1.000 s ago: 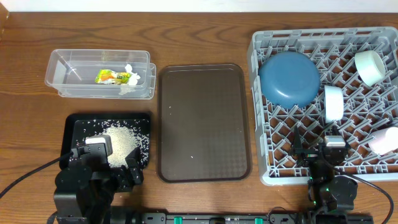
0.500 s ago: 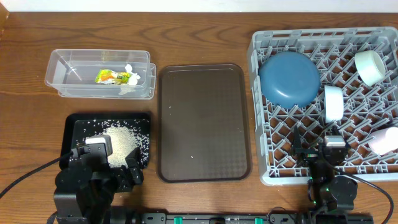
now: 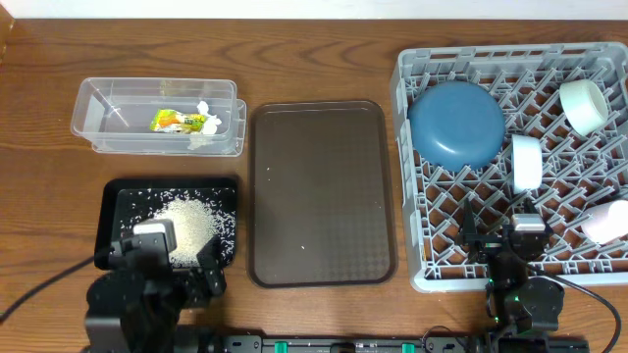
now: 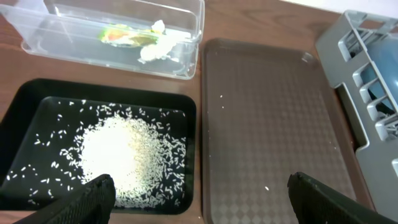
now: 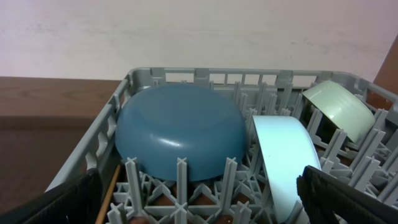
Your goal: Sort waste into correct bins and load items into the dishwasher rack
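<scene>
Main change vs a sec ago: the left gripper [image 3: 162,247] has slid back a bit toward 6 o'clock, still over the near edge of the black tray [image 3: 111,196]. Its cable at the 7 o'clock corner has shifted w/ it. Nothing else moved. The right gripper [image 3: 525,233] sits in the same spot at the rack's near edge.

Jaws:
- Left: wide apart and empty in the wrist view, w/ the rice [image 4: 121,155] and tray lying below them.
- Right: also wide apart, gripping nothing, looking into the rack [image 3: 412,270] from approx 6 o'clock.

Where stuff is:
- Rice is heaped in the black tray at approx 8 o'clock on the table.
- The wrapper [image 3: 169,121] and tissue [image 3: 204,126] are both in the clear tub [image 3: 98,118] at 10 o'clock, touching.
- In the rack, on the 3 o'clock side, the blue bowl [image 3: 456,123] is dome-up at its 10 o'clock corner and the light blue bowl [image 3: 527,162] is on edge just beside it.
- The mint bowl [image 3: 587,105] is at 1 o'clock and the pink bowl [image 3: 608,221] at the 4 o'clock edge.
- The stick [image 5: 107,193] lies low among the pegs, near the blue bowl.
- The brown tray [image 3: 322,191] in the centre carries only a few white specks [image 4: 222,96], prob stray grains.

Read: waste is binned and the dishes are racked, but the left gripper is still over the rice and the job doesn't look done. The stray grains are another loose end.
</scene>
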### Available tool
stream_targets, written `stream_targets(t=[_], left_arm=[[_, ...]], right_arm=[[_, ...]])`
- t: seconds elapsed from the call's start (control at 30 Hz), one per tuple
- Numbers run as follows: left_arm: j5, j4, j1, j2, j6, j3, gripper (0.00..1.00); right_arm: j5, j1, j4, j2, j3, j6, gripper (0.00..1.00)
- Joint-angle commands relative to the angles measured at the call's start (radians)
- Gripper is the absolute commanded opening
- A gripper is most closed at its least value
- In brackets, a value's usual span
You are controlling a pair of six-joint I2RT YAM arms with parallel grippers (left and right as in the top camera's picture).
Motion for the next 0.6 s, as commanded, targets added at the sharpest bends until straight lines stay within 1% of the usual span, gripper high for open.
stream_targets(t=[0.0, 0.13, 0.37, 0.57], left_arm=[[-0.023, 0.024, -0.002, -0.072, 0.006, -0.087, 0.91], [-0.022, 0.149, -0.002, -0.174, 0.005, -0.253, 0.91], [-0.022, 0.515, -0.002, -0.316, 0.005, -0.548, 0.91], [-0.023, 0.813, -0.002, -0.329, 0.006, -0.704, 0.91]], right_arm=[[0.011, 0.011, -0.005, -0.007, -0.001, 0.013, 0.99], [0.011, 0.011, -0.005, -0.007, -0.001, 0.013, 0.99], [0.011, 0.011, -0.005, -0.007, -0.001, 0.013, 0.99], [0.011, 0.011, -0.005, -0.007, -0.001, 0.013, 0.99]])
